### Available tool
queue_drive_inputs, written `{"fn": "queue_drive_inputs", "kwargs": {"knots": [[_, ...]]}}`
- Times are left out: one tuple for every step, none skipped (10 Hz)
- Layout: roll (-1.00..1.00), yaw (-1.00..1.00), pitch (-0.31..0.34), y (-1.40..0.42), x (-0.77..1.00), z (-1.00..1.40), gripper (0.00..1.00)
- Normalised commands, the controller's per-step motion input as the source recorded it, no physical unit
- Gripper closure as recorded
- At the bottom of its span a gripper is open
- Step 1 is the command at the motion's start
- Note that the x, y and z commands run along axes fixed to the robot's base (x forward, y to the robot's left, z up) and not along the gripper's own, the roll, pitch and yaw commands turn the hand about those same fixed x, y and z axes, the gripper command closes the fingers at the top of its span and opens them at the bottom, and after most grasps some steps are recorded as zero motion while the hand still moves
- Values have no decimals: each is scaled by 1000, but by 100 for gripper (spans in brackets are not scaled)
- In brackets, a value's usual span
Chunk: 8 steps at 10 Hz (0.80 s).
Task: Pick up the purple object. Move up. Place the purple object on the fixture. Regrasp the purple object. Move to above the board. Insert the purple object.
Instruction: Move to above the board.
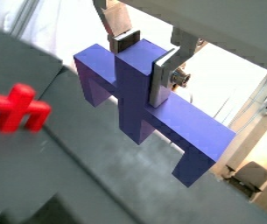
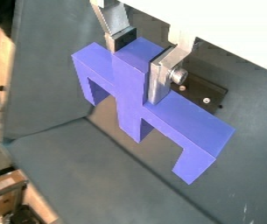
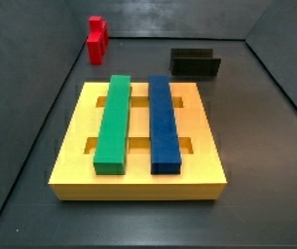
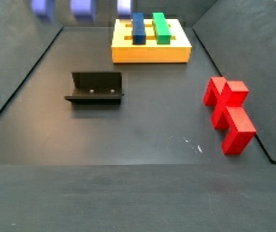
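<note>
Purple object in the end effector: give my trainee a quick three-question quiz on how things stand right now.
1. True or false: the purple object is clamped between the fingers of the end effector, above the floor.
2. What lies on the fixture? A the purple object; B a yellow cube; C nothing.
3. Fill in: on the board, the green bar lies alongside the ___ bar.

Key: 1 true; 2 C; 3 blue, the blue bar.
</note>
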Motion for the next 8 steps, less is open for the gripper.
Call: {"fn": "queue_drive_inputs", "kwargs": {"knots": [[-9, -3, 83, -1, 3, 661, 100], [6, 11, 93, -4, 26, 294, 100], [-1000, 46, 120, -1400, -873, 281, 100], [-1000, 49, 114, -1400, -889, 291, 100], [-1000, 57, 96, -1400, -938, 307, 100], [-1000, 69, 92, -1400, -950, 280, 100], [-1000, 74, 83, -1400, -947, 277, 100], [-1000, 83, 73, -959, -678, 184, 100]]}}
